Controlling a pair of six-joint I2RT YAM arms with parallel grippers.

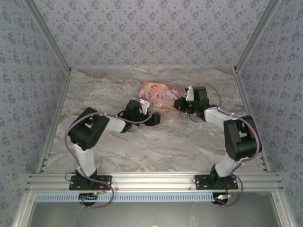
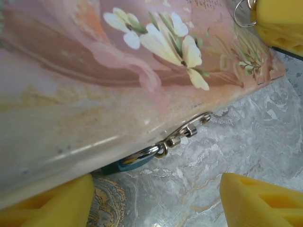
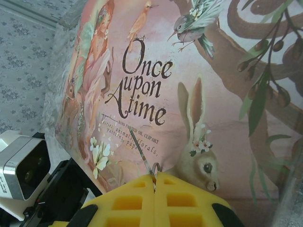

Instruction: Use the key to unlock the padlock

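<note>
Near edge: one ribbed aluminium rail [image 1: 151,182] carries two arm bases. Two arms, the left arm [image 1: 87,130] and the right arm [image 1: 239,137], both white and black with purple cable looped along them.

Table [image 1: 142,151]: smooth grey-beige marble pattern with swirled veining.

Left gripper [image 2: 156,189]: two yellow fingers [image 2: 265,203], wedge-shaped, matte and rubbery, with moulded hollows. They stand wide apart and hold nothing. The left one sits under the box's edge.

Padlock [image 2: 128,163]: one, tiny. A sliver of its teal-blue body shows, tucked under the box's edge just above the tabletop. Its thin shiny shackle [image 2: 152,151] hooks into a small silvery hasp [image 2: 187,131] on the box's side. It sits between the open left fingers and touches neither.

Right gripper [image 3: 154,178]: two yellow fingers with square waffle hollows, pressed tight together on one key [image 3: 142,151]. The key is a thin, flat silvery blade lying over the lid. One wire ring [image 3: 156,166] sits at the pinch.

Pink box [image 1: 158,92]: one, flat and rectangular, in the middle of the table towards the far side. The lid is glossy, printed with "Once upon A time", a rabbit, two birds and white flowers.

Far: three walls [image 1: 151,33], blue-grey with a small repeating flower print.
</note>
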